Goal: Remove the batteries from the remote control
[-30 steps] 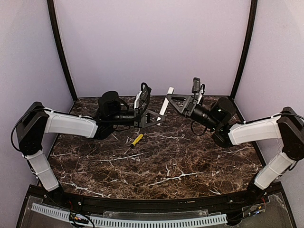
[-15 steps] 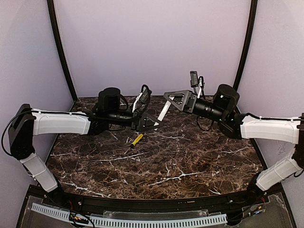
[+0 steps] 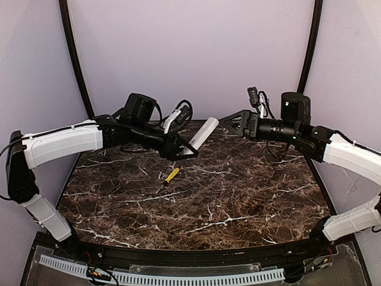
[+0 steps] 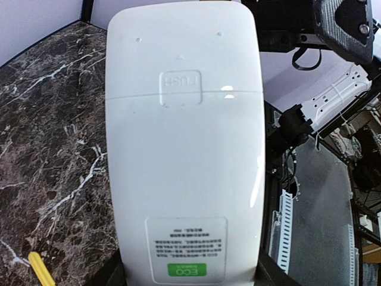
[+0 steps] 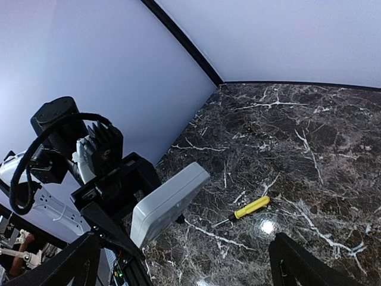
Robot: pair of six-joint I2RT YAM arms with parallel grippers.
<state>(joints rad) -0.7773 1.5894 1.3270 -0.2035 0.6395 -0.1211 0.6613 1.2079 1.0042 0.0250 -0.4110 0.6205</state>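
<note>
The left arm is raised over the bench (image 3: pixel 238 190). The left gripper (image 3: pixel 187 149) clamps the lower end of the remote control (image 3: pixel 203 132), which is tilted in the air. The right arm stretches toward it, and the right gripper (image 3: pixel 229 122) is wide and empty, near the remote's top. The PUSH cover (image 4: pixel 180 88) is closed, so the batteries are hidden.

Back of remote control (image 4: pixel 184 149): embossed "PUSH" on raised tab (image 4: pixel 180 80), upper centre of frame (reads upside down). White sticker (image 4: pixel 186 238), lower centre: green band (image 4: pixel 186 270) marked "ECO"; fine print above it too small to read.
</note>
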